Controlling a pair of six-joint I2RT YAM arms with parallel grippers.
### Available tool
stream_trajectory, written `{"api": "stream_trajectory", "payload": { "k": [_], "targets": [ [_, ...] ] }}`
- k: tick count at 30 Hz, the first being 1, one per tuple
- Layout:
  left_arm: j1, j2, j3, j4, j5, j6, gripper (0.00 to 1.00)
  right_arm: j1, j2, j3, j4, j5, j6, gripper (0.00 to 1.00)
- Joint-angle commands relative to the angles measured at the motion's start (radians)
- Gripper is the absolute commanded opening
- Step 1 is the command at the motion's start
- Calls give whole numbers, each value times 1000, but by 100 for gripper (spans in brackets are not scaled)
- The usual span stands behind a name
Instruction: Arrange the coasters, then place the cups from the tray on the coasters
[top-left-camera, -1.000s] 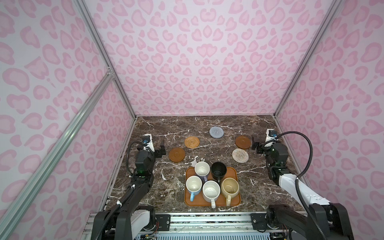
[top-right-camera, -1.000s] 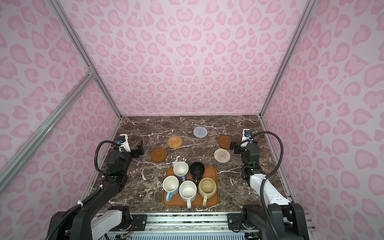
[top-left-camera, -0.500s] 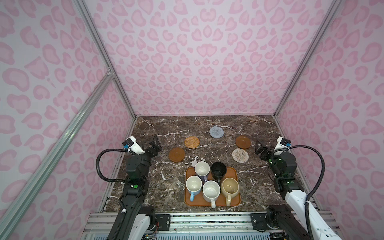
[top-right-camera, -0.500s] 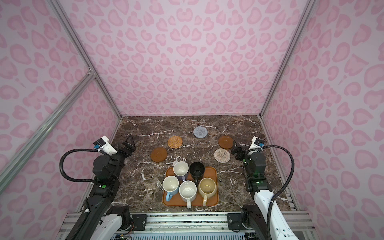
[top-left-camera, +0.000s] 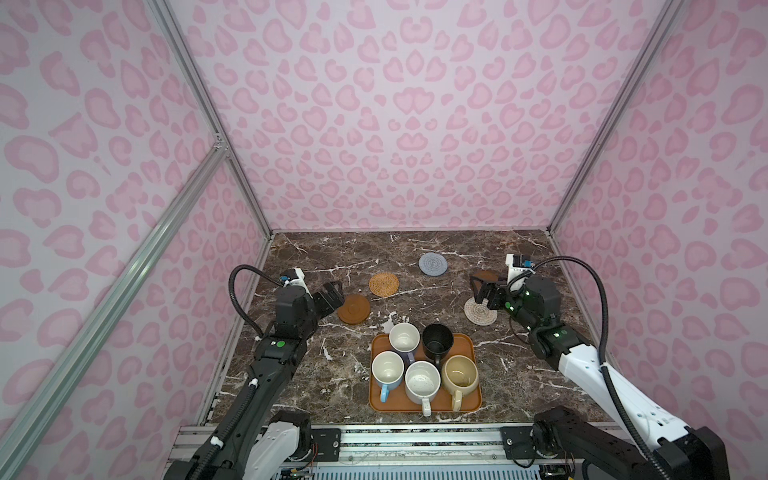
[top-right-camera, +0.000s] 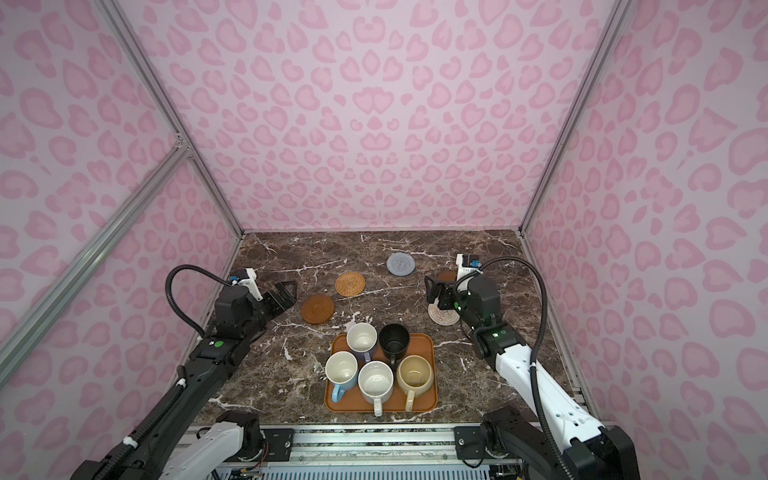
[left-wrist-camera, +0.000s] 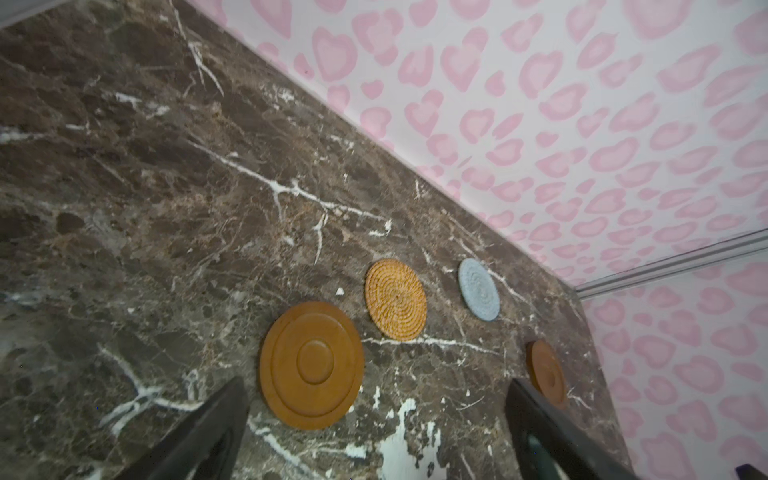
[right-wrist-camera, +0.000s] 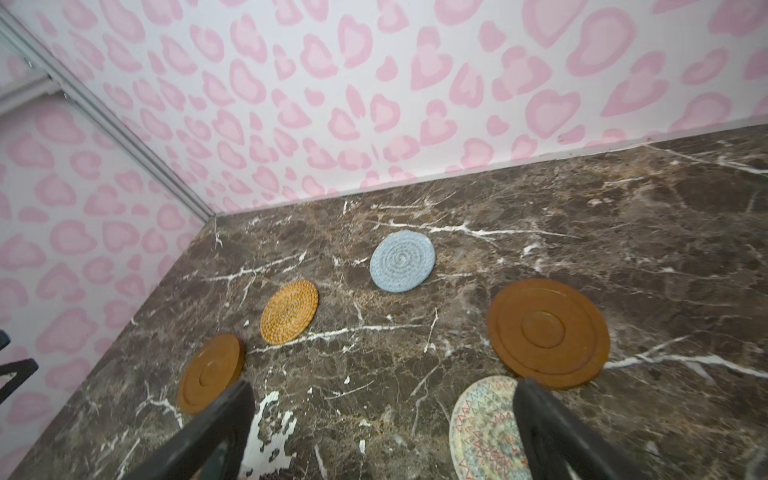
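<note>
– Left gripper is spread wide and holds nothing; it hangs just left of a brown wooden coaster. Right gripper is spread wide too and empty, over the spot where the other brown coaster and the cream woven coaster lie close together.

– How much room do you have?

– I see bare marble table along the far wall and left of the tray. Pink walls close in on both sides, and the tray sits near the near edge.

– The coasters?

– Five flat round discs in a loose arc beyond the tray. The orange woven coaster and the grey-blue woven coaster lie farthest.

– And the mugs?

– All five stand upright on the tray, packed close. The lavender mug and black mug are in the far row. The light blue mug, speckled white mug and beige mug are in the near row, handles pointing at the near edge. The tray's long side looks to run left to right.
</note>
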Motion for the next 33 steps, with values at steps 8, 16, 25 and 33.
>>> {"api": "stream_trajectory", "payload": {
  "k": [8, 16, 25, 33],
  "targets": [
    [-129, 375, 210, -209, -93, 85, 89, 175, 309, 304, -221, 41, -155, 99],
    [-159, 603, 309, -183, -98, 107, 76, 207, 447, 414, -261, 7, -184, 96],
    [-185, 783, 393, -188, -83, 98, 63, 221, 502, 441, -277, -17, -208, 96],
    [-194, 857, 428, -187, -90, 83, 61, 226, 527, 452, -287, -5, -215, 97]
  ]
}}
